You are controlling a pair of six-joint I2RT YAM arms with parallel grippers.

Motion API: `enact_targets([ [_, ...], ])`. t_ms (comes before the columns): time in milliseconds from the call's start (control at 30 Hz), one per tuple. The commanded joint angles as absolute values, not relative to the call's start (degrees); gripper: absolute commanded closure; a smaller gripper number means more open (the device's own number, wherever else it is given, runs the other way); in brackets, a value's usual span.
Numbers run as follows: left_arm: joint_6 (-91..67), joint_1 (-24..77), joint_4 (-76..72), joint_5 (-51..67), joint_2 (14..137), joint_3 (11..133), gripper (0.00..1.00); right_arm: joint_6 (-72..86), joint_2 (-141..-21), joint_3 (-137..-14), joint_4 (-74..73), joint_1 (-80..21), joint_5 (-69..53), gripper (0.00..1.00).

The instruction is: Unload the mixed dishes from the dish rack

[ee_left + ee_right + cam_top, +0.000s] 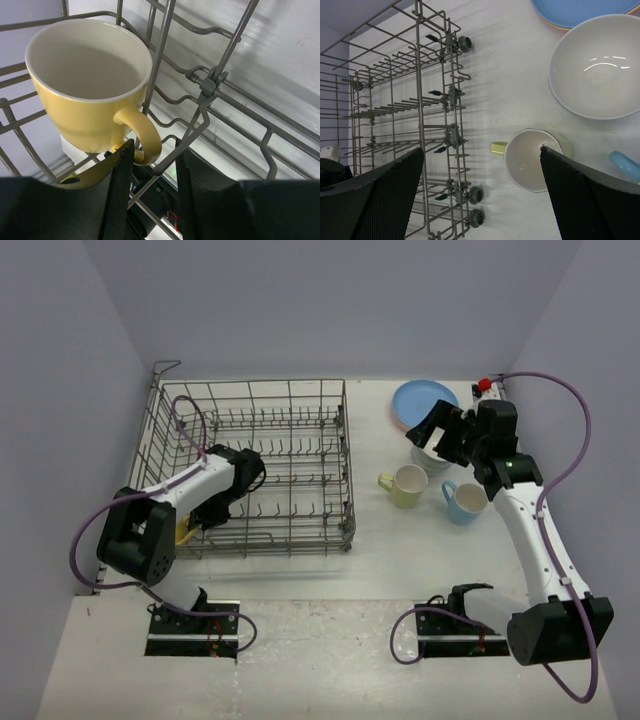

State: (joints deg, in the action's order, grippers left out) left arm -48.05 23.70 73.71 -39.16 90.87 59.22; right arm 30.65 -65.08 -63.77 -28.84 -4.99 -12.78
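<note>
The grey wire dish rack [290,440] stands at the left. In its near left corner sits a yellow mug [90,80], also in the top view [184,532]. My left gripper [154,162] is closing; the mug's handle [147,137] lies at its left fingertip and a rack wire crosses between the jaws. My right gripper [440,435] is wide open and empty above a white bowl [597,65], with a pale yellow-green mug [532,160] below it. A light blue mug [467,502] and a stack of plates with a blue plate on top [425,400] stand to the right of the rack.
The rack's upright tines and side wires [220,80] crowd round my left gripper. The rack's right side with small wheels [470,195] faces the mugs. A small red-and-white cable plug sits on my right arm. Walls close the table on three sides.
</note>
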Motion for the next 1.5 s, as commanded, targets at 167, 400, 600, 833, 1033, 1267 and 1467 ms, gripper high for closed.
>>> enact_targets([
  [167,-50.8,23.5,74.2,-45.9,92.2,62.1,0.6,28.0,-63.2,-67.0,-29.6,-5.3,-10.3,0.01],
  [400,-49.7,23.5,73.7,-46.5,94.7,62.2,0.78,27.2,-60.3,-67.3,-31.4,-5.2,-5.4,0.01],
  [600,-50.2,23.5,74.6,-45.2,89.9,61.6,1.0,27.3,-58.1,-66.9,-31.4,-5.2,-3.3,0.01],
  [833,-49.4,24.2,75.6,-43.5,80.4,63.0,1.0,27.2,-57.9,-67.0,-31.4,-5.3,-3.6,0.01],
  [1033,-44.9,24.5,74.0,-44.1,74.4,68.5,1.0,26.9,-56.6,-66.6,-30.7,-5.3,-3.0,0.01],
  [1267,-36.7,24.5,69.8,-39.6,68.5,74.4,1.0,26.3,-56.4,-66.6,-30.4,-5.2,-5.2,0.01],
  [1467,-26.6,24.5,63.8,-29.4,62.4,78.7,1.0,25.5,-59.7,-68.4,-29.0,-5.4,-19.6,0.01],
])
